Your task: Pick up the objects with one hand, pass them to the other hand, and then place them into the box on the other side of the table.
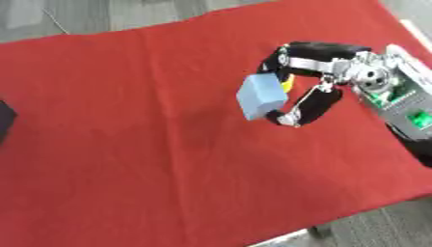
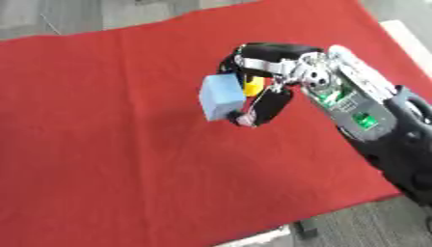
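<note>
The right hand comes in from the right side of the frame and has its fingers and thumb curled around a pale blue block, which sits right of centre in the upper half, over the red cloth. The block juts out to the left of the fingers, toward the middle of the table, tilted a little. Its left and lower faces look free of the fingers; the grip seems to close on its right side, top and bottom. A bit of yellow shows inside the palm behind the block; I cannot say what it is.

The left hand shows in neither view, and the box is not plainly visible; only a dark edge at the far left of the frame might belong to it. Judging by this, the handover is next: the left hand would have to come in from the left and take the block by its exposed face.
</note>
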Motion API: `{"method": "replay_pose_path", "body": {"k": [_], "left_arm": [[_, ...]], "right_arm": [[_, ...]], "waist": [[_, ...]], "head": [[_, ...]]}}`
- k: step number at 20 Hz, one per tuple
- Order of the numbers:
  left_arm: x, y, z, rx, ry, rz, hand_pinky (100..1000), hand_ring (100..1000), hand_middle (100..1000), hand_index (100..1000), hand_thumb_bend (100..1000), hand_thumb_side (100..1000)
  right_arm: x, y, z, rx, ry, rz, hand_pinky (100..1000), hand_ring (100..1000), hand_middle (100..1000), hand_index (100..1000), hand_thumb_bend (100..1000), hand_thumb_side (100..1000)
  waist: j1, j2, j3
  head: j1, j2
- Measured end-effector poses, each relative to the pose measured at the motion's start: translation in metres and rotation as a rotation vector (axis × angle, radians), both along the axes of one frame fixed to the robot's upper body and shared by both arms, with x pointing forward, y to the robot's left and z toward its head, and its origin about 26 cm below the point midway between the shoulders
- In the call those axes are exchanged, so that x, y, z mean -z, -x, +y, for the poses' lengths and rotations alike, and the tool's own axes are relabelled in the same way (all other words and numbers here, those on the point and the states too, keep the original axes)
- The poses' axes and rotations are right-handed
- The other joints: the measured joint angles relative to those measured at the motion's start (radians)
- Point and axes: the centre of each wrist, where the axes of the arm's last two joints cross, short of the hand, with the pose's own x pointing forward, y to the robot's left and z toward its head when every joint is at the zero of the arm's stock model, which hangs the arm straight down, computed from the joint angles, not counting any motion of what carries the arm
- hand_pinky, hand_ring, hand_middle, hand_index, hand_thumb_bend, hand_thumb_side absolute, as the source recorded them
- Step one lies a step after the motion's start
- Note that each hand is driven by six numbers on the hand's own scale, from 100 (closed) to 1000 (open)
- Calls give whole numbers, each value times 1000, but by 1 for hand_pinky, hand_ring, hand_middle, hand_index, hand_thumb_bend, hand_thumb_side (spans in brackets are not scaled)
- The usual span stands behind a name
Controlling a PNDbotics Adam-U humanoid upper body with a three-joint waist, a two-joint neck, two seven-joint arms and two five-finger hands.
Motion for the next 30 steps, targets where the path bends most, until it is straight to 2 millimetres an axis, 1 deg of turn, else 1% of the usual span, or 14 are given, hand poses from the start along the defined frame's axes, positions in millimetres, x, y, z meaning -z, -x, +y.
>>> {"method": "replay_pose_path", "body": {"k": [6, 9, 16, 24, 30], "left_arm": [[-10, -3, -4, 11, -4, -41, 816, 794, 786, 727, 116, 735], [-19, -4, -6, 20, -13, -67, 815, 793, 785, 728, 118, 727], [-39, -9, -18, 82, -44, -116, 812, 792, 785, 730, 124, 710], [-59, -15, -32, 163, -98, -142, 803, 786, 787, 737, 132, 693], [-74, -18, -53, 266, -162, -152, 799, 785, 790, 749, 146, 684]], "right_arm": [[1, 0, 4, 13, -210, 13, 628, 613, 478, 607, 100, 100], [4, 0, 8, 35, -315, 16, 616, 612, 471, 608, 100, 120], [12, 1, 20, 62, -531, 45, 597, 608, 460, 609, 100, 160], [21, 3, 33, 93, -683, 95, 600, 609, 455, 610, 100, 190], [27, 4, 45, 67, -739, 96, 611, 613, 456, 611, 100, 172]], "waist": [[0, 0, -1], [0, 0, 0], [0, 0, 5], [0, 0, 14], [0, 0, 21]], "head": [[16, 0], [25, 0], [42, -1], [52, -9], [52, -17]]}}
